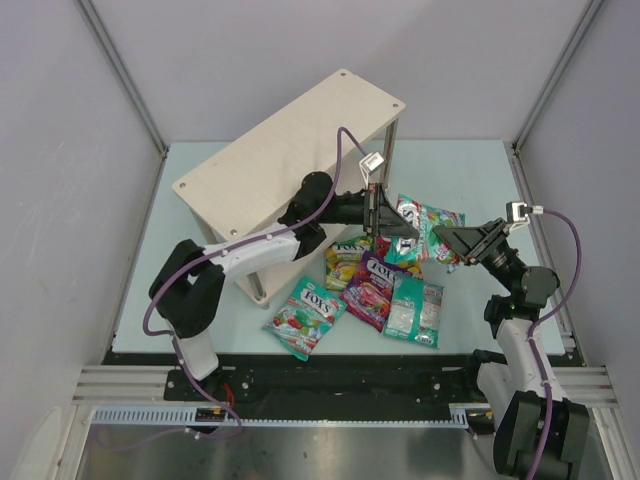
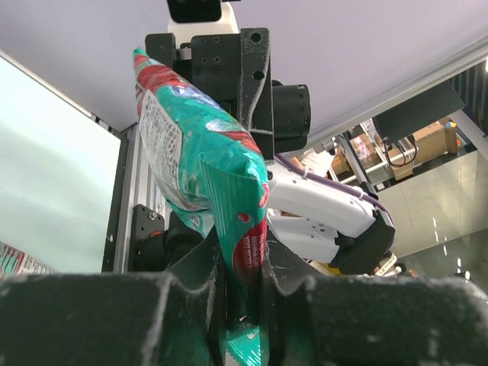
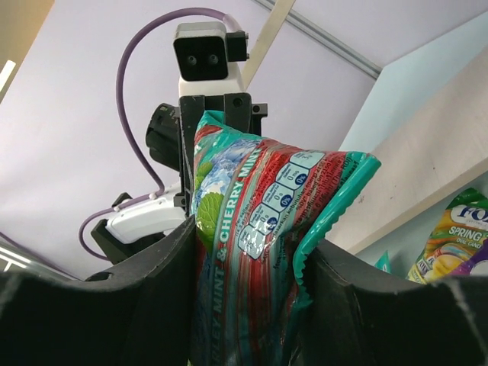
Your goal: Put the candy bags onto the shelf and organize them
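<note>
Pale wood shelf [image 1: 290, 150] is seen angled on the table [image 1: 480, 170]. Just right of it, left gripper [image 1: 400, 232] and right gripper [image 1: 440, 236] are seen tip to tip, with a teal bag [image 1: 408, 247] between them. Green-yellow bag [image 1: 345, 262], purple bag [image 1: 368, 290], teal mint bag [image 1: 415, 310] and teal fruit bag [image 1: 303, 316] are laid flat nearer the bases.

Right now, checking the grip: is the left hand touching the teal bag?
Touching. The left wrist view shows the teal bag pinched inside the left hand.
</note>
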`<state>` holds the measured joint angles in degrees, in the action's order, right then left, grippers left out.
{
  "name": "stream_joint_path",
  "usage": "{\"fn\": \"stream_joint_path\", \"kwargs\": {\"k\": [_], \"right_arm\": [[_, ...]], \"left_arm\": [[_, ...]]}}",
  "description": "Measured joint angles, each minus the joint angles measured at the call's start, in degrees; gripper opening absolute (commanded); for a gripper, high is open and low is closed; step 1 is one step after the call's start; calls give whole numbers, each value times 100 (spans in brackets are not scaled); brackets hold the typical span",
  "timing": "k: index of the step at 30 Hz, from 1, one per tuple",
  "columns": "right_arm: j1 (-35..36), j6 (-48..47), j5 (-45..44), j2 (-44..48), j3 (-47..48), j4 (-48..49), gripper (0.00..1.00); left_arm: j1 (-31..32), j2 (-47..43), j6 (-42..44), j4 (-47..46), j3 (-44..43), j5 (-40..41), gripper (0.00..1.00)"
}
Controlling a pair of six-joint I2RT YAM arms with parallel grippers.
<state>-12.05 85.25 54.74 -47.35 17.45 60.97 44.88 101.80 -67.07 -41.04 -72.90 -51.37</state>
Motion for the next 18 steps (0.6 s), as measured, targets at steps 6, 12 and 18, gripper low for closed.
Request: {"fn": "stream_joint_path", "kwargs": {"k": [6,12,18], "right_arm": [[-7,90,15,2,0,61,54],[-20,240,42,7,0,181,52],[-39,350,44,7,0,280,43]], "left_arm": [[-168,2,11,166,-61,-138,0],[-286,20,131,348,-98,-170,0],[-321,22,245,507,-125,-210,0]]}}
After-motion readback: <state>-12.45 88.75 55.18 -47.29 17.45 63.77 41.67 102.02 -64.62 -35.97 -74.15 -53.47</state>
